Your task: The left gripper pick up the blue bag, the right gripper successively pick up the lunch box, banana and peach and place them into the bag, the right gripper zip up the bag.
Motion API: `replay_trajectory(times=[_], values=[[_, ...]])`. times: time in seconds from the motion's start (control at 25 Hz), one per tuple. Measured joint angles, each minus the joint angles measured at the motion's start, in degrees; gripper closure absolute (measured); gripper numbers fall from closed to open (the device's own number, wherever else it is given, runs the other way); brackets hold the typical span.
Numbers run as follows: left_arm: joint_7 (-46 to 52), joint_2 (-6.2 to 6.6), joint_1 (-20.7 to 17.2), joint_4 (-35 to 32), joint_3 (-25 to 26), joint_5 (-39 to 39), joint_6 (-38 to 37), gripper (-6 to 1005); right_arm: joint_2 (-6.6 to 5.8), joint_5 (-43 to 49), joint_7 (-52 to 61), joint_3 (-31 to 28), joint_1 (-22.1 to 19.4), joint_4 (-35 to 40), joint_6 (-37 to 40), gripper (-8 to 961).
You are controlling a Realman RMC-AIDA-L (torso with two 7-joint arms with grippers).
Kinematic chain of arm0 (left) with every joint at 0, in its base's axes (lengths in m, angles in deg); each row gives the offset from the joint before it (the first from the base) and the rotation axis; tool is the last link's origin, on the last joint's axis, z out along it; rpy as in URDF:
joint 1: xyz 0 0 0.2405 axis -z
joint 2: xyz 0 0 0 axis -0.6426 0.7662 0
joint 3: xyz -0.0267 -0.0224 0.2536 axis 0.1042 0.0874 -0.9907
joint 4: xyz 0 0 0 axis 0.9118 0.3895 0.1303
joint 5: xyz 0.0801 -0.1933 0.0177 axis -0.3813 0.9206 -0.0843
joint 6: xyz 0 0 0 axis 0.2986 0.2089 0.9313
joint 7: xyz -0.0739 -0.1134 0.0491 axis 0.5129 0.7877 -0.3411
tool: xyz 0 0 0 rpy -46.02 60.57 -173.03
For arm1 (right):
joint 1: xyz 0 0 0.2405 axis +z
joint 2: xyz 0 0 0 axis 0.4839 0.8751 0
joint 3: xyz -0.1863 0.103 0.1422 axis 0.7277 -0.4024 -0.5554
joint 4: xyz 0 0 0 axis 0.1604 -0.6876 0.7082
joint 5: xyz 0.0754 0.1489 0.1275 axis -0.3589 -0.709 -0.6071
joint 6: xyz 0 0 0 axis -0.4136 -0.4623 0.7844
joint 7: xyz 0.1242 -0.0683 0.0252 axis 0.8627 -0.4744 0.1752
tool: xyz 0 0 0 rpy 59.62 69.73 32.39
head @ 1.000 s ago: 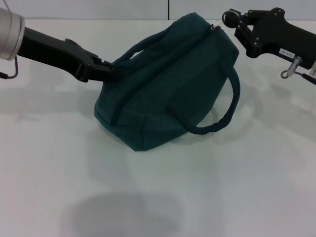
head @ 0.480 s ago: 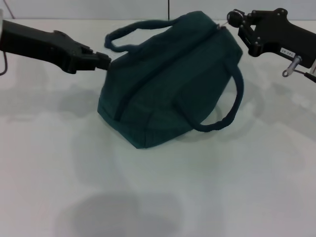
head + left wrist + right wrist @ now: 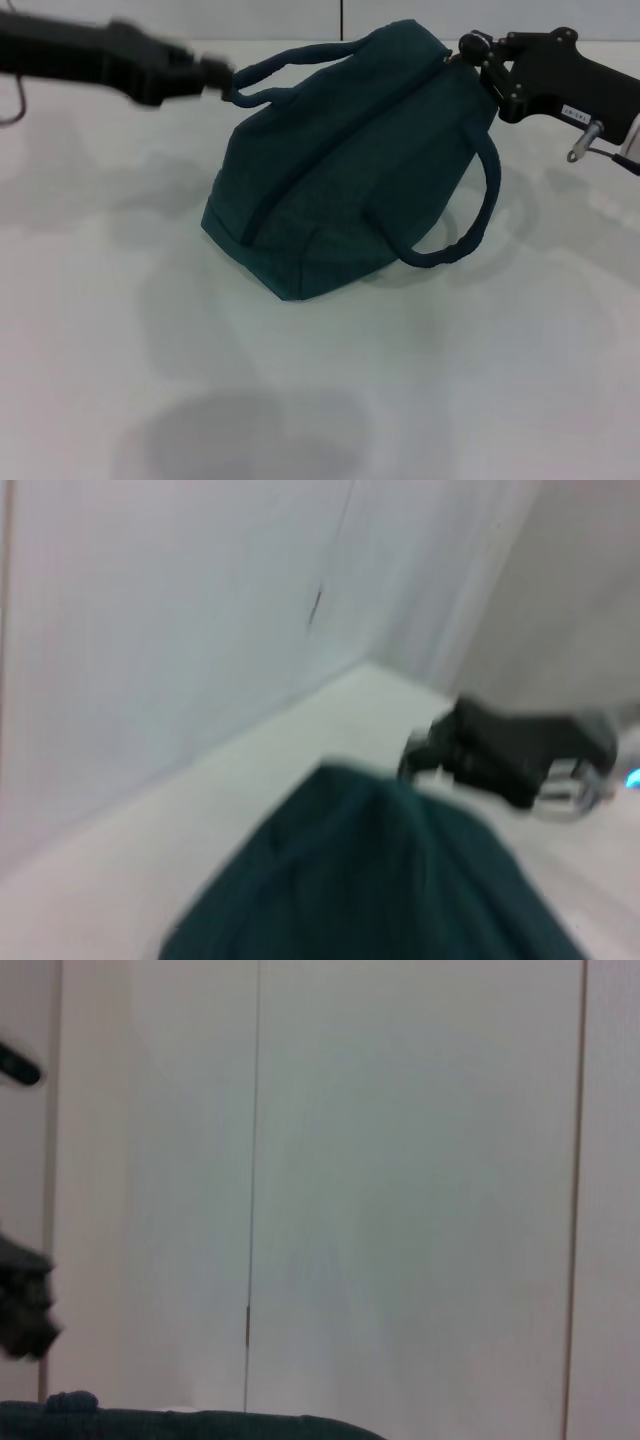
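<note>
The blue bag lies tilted on the white table, zipped closed, and its contents are hidden. One loop handle stands up at its far left and the other hangs at the near right. My left gripper, blurred, sits at the tip of the far handle. My right gripper rests against the bag's raised zip end. The left wrist view looks over the bag to the right gripper. The lunch box, banana and peach are out of view.
A white wall runs close behind the bag. The right wrist view shows mostly wall panels, with a strip of the bag and a dark blurred shape at one edge.
My left arm has risen and swung back from the bag's side to the tip of the far handle. That handle now stands higher and the bag has shifted slightly right. The right gripper barely moved.
</note>
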Motion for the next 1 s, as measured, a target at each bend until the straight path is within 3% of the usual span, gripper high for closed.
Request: replay_trajectory(times=[0.24,0.48,0.64,0.92,1.0], values=[[-0.3,-1.44,2.1,-3.1,-2.2,2.1,3.9,834,0.13,0.0,-0.2,0.1,0.0,-0.1,1.0,884],[4.0,-2.25,9.4,0.8,-5.7,-4.1,4.7,573,0.20,-0.1,-0.2,0.1,0.0,-0.1,2.4,883],[8.1,-2.30,15.2,6.0,-6.4,-10.4,4.8,496,0.24,-0.2,-0.2,0.1,0.0,-0.1,3.9,882],[10.9,-2.40,17.2,6.0,-6.5,-14.5,5.8,361,0.32,-1.3,-0.8,0.1,-0.4,-0.7,6.2,881],[11.2,-2.51,17.1,5.5,-6.5,-14.5,6.1,145,0.31,-1.5,-0.9,0.1,-0.5,-0.8,6.3,880]])
